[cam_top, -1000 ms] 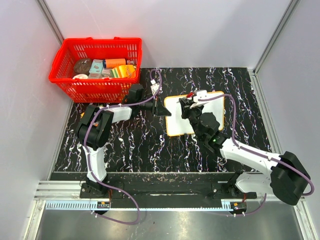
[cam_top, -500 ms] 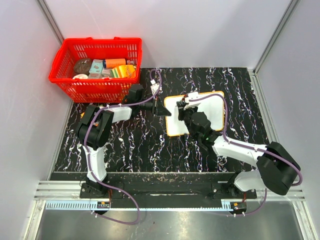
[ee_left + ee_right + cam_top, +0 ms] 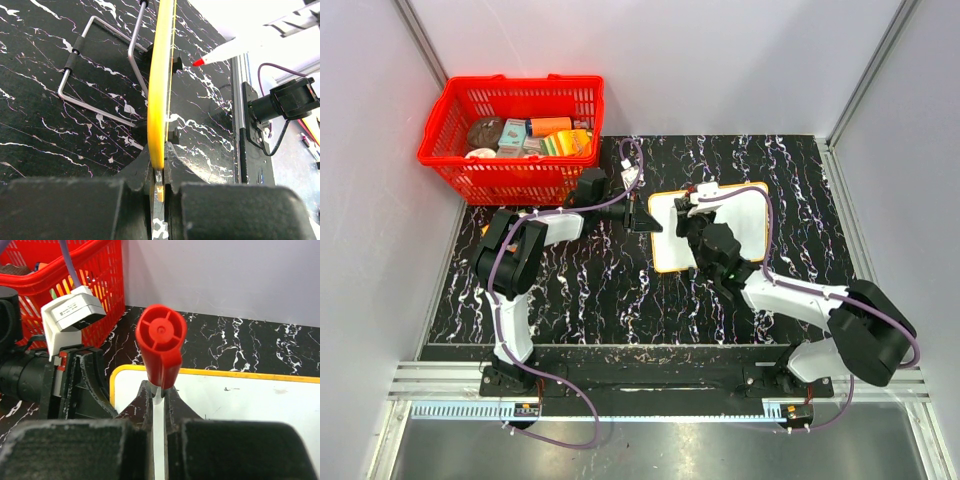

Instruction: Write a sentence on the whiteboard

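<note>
The whiteboard (image 3: 752,215) with its orange-yellow rim sits mid-table. My left gripper (image 3: 646,218) is shut on its left edge. The left wrist view shows the rim (image 3: 161,90) edge-on between my fingers, with my left gripper (image 3: 160,167) clamped on it. My right gripper (image 3: 695,212) is over the board's left half, shut on a white marker with a red end (image 3: 161,347), gripped between my fingers (image 3: 159,390). The red tip (image 3: 199,62) hangs close to the board face. The board (image 3: 240,405) shows only faint specks. No sentence shows.
A red basket (image 3: 512,135) with several packaged items stands at the back left, close to my left arm. A wire stand (image 3: 95,65) lies on the table behind the board. White walls enclose the black marbled table (image 3: 590,290).
My right arm has moved only a little, keeping the marker over the board's left half. My left gripper and the board have not moved.
</note>
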`<state>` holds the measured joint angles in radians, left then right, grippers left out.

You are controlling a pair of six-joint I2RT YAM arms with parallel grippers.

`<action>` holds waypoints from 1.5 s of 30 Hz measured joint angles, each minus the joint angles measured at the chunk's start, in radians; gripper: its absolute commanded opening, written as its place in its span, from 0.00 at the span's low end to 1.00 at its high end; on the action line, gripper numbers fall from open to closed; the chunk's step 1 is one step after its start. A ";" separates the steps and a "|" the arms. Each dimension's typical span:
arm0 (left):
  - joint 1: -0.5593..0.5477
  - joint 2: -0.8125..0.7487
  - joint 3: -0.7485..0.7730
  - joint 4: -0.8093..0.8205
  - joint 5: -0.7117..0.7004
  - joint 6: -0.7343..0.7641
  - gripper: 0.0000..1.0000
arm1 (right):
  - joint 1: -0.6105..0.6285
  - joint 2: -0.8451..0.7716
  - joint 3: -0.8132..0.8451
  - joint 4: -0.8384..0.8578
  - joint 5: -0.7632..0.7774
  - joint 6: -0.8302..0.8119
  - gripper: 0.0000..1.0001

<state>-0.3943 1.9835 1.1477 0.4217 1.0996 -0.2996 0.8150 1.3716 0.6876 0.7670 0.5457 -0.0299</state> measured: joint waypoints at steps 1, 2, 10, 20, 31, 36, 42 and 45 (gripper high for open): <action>0.000 0.000 0.000 0.000 0.000 0.000 0.00 | 0.000 0.005 0.003 -0.001 0.006 -0.001 0.00; 0.000 0.000 0.000 0.000 0.000 0.000 0.00 | 0.000 0.012 0.006 -0.001 0.014 -0.003 0.00; 0.000 0.000 0.000 0.000 0.000 0.000 0.00 | 0.000 0.039 0.027 0.006 0.038 -0.015 0.00; 0.001 0.000 0.000 -0.003 -0.001 0.000 0.00 | 0.000 0.088 0.042 0.030 0.045 -0.018 0.00; 0.001 0.000 0.000 -0.006 -0.002 0.000 0.00 | 0.000 0.090 0.043 0.021 0.048 0.016 0.00; 0.001 0.000 0.000 -0.010 -0.003 0.000 0.00 | 0.000 0.090 0.043 0.006 0.048 0.055 0.00; 0.001 0.000 0.000 -0.010 -0.003 0.000 0.00 | 0.000 0.084 0.038 -0.007 0.048 0.085 0.00; 0.001 0.000 0.000 -0.010 -0.003 0.000 0.00 | 0.000 0.078 0.033 -0.022 0.047 0.094 0.00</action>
<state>-0.3935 1.9835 1.1477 0.4122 1.0966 -0.2993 0.8146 1.4494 0.7208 0.7452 0.5926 0.0639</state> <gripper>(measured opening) 0.079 0.058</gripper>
